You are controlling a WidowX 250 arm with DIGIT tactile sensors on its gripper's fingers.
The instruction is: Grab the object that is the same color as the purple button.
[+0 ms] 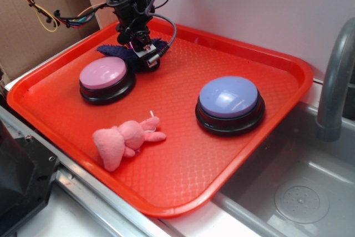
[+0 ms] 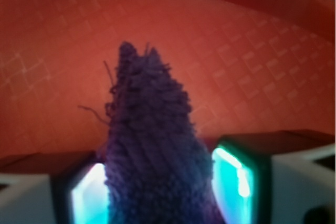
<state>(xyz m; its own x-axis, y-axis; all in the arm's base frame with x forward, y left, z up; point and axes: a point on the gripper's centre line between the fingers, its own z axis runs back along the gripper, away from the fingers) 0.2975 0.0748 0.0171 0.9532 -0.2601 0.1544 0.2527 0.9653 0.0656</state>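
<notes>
Item: purple terry rag [image 2: 152, 145], at the far corner of the red tray [image 1: 233, 154], just behind the pink button [image 1: 104, 75]. Gripper [image 1: 135, 47]: jaws pinching the rag. Purple button [image 1: 228, 97] well apart. Risk: loose fuzzy pile may slip from the pads when lifted.

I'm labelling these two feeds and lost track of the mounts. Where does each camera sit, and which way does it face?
Exterior: off the arm, high at the tray's near side, looking down across the red tray toward the back wall; shows the arm and gripper.
Wrist: mounted on the gripper, looking forward along its fingers at the tray floor.
Shared: the purple rag between the fingers, and the tray.
</notes>
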